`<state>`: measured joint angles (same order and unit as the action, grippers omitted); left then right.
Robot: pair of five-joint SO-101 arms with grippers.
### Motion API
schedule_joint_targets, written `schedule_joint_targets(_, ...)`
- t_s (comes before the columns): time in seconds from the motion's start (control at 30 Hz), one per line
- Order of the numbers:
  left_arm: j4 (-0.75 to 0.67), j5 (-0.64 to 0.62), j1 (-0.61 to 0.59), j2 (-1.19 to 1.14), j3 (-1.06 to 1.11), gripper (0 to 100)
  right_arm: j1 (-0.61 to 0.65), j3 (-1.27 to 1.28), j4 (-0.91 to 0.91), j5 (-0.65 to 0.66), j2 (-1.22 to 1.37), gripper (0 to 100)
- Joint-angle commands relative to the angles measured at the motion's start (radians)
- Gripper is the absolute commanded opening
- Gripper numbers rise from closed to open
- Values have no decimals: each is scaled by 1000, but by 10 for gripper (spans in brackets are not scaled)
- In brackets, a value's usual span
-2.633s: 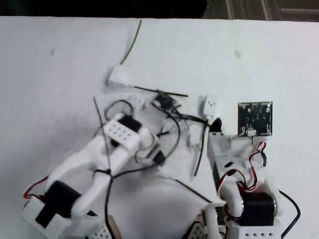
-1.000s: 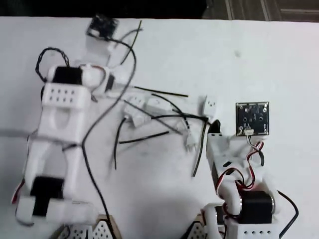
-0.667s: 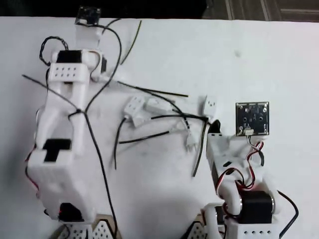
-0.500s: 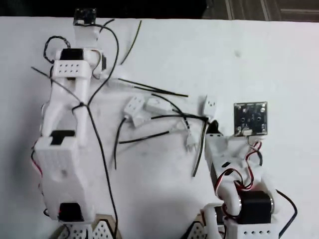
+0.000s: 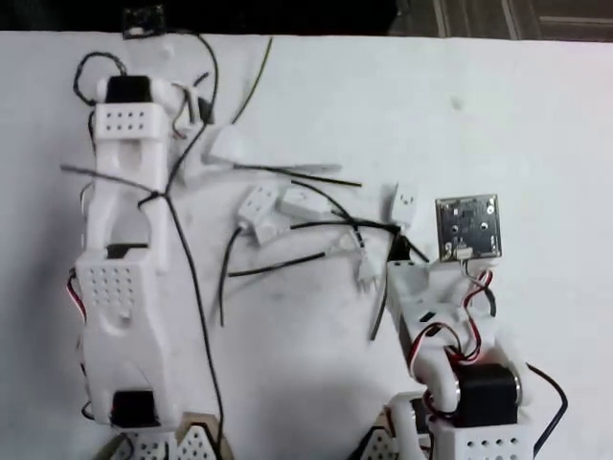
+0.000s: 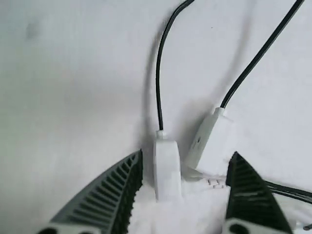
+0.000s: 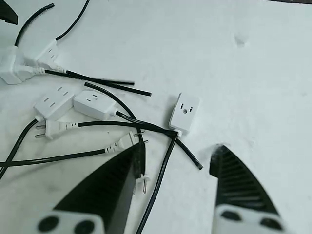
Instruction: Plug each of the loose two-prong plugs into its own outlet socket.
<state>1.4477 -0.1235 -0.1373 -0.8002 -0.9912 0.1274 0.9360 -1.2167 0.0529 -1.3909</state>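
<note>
White surface (image 5: 508,115) everywhere, bare-looking and probably slick, with just a dark strip of room past its far edge. So, my left fingers (image 6: 186,156) are spread wide out at the far left, straddling a white socket (image 6: 167,168) and a second white piece (image 6: 209,144) beside it, gripping neither. My right fingers (image 7: 179,146) are released too, hanging just near of the single socket (image 7: 184,111) toward the right. The loose two-prong plugs (image 7: 51,127) lie in the cord tangle mid-surface, next to a pair of sockets (image 7: 53,103) lying side by side. My guess on handling: these plugs are tiny, light, hard plastic, so they'll squirt out if I pinch the tapered end. I'd take one across the flat sides of its body, just behind the prongs, never by the black cord (image 7: 122,126), which looks springy enough to twist the plug round. The sockets look just as light and nothing pins them, so I reckon they'll skate away when pushed unless my other fingers brace them.
</note>
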Motion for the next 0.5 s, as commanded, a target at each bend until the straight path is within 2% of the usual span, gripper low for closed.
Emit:
schedule_joint_targets(0.0,138,-9,-8,21,-186,293,12,-3,18,3,-4,211)
schedule_joint_targets(0.17,347,-8,-8,21,-405,292,12,-3,15,3,-2,211)
schedule_joint_targets(0.27,344,5,-18,24,-416,242,12,-2,13,3,-2,211)
schedule_joint_targets(0.37,344,103,-22,15,-407,187,12,32,19,5,-1,211)
schedule_joint_targets(0.47,344,135,-25,50,-322,155,31,43,19,6,-1,211)
